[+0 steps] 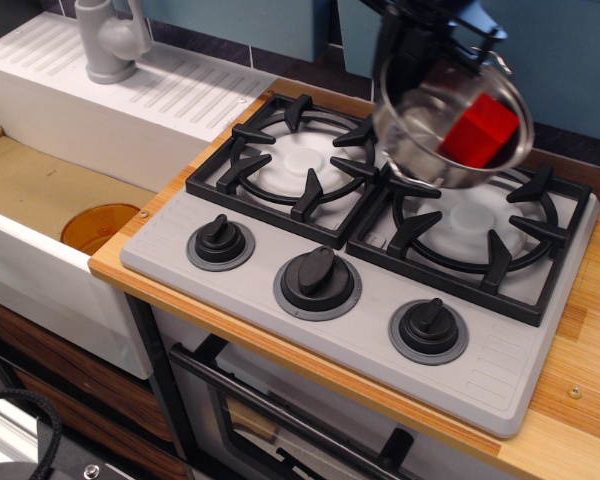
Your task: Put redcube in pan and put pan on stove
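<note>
The shiny steel pan (pixel 420 140) hangs tilted in the air above the gap between the two burners of the grey stove (pixel 495 370). The redcube (pixel 478 130) lies inside it against the right wall. My dark gripper (pixel 412 58) comes down from the top edge and is shut on the pan's far left rim. Its fingertips are partly hidden by the pan. The right burner grate (pixel 475 225) below is bare, and so is the left burner grate (pixel 298 160).
Three black knobs (pixel 317 280) line the stove's front. A white sink (pixel 40 215) with an orange drain (pixel 98 225), a grey faucet (pixel 110 40) and a ribbed drainboard (pixel 140 95) lie to the left. Wooden counter (pixel 580 370) runs along the right.
</note>
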### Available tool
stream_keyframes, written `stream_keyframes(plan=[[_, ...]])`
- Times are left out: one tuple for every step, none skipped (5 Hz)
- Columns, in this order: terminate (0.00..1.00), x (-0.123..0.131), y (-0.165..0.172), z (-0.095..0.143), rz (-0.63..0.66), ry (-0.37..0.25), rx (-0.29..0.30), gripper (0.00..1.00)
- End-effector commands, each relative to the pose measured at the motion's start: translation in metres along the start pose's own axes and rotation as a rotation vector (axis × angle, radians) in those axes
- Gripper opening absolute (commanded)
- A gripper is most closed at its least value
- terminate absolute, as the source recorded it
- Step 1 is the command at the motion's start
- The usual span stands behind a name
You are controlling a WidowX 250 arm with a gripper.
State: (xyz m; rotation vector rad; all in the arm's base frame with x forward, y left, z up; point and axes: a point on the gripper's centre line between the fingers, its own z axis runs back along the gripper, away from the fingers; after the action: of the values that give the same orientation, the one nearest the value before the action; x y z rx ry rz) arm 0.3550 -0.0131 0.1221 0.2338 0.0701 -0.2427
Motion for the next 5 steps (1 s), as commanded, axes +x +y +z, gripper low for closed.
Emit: stream_keyframes(plan=[[0.0,-0.01,0.039,0.02,-0.006,-0.09,0.027,0.0],[0.0,-0.016,0.054,0.014,-0.015,-0.101,0.034,0.0],[0.0,-0.018,0.065,0.001,-0.033,-0.113,0.023,0.0],[0.0,-0.021,0.078,-0.011,-0.05,-0.14,0.025,0.0],[0.0,-0.02,0.09,-0.023,-0.067,-0.161,0.024,0.0]])
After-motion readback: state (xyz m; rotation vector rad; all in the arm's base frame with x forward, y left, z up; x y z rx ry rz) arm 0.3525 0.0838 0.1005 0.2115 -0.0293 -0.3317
